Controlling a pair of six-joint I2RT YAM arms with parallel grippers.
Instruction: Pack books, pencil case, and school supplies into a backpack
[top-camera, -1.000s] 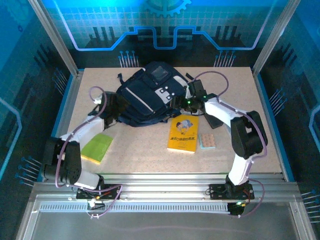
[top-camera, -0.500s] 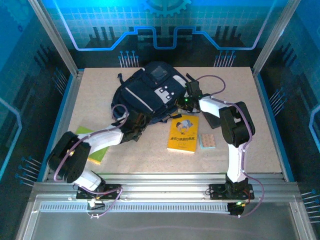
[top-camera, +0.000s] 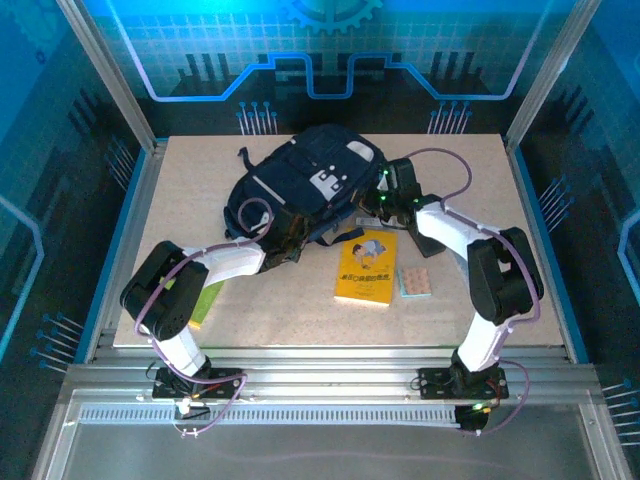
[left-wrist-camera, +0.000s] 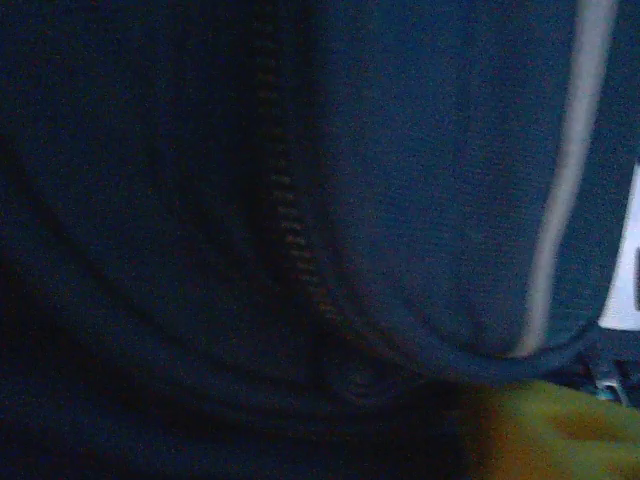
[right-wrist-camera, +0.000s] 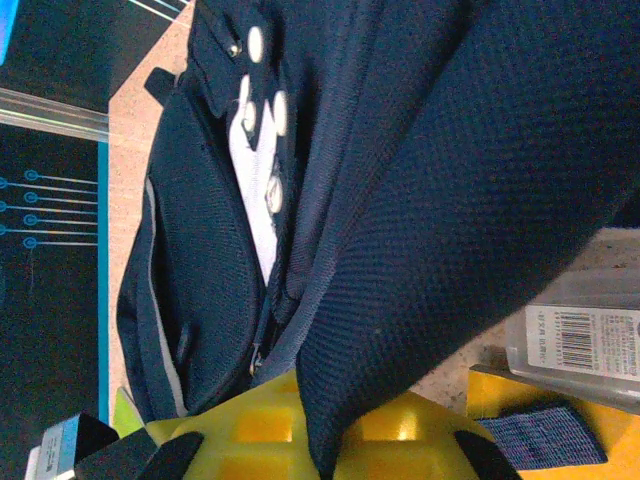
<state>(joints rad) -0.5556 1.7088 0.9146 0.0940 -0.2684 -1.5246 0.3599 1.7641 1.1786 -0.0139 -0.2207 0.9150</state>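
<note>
The navy backpack (top-camera: 300, 190) lies at the back middle of the table. My right gripper (top-camera: 384, 196) is at its right side, and its yellow fingers (right-wrist-camera: 250, 430) are shut on a fold of the backpack's fabric (right-wrist-camera: 440, 230). My left gripper (top-camera: 285, 243) is pressed against the bag's near edge; its wrist view is dark cloth (left-wrist-camera: 400, 200) with a zip (left-wrist-camera: 290, 220), and a yellow finger shows at the bottom right. The yellow book (top-camera: 366, 266) lies in front of the bag, the tan pad (top-camera: 414, 282) to its right. The green book (top-camera: 207, 301) peeks from under my left arm. A clear bar-shaped item (right-wrist-camera: 570, 335) lies by the bag.
A dark oblong, likely the pencil case (top-camera: 430, 247), lies partly under my right forearm. A loose navy strap (right-wrist-camera: 545, 435) crosses the yellow book's corner. Metal frame posts and blue walls ring the table (top-camera: 480, 170). Bare tabletop shows at the front and at the back right.
My left arm swung right from beside the green book to the backpack's near edge. My right gripper shut on the backpack's fabric and pulled it up; the bag has bunched and shifted.
</note>
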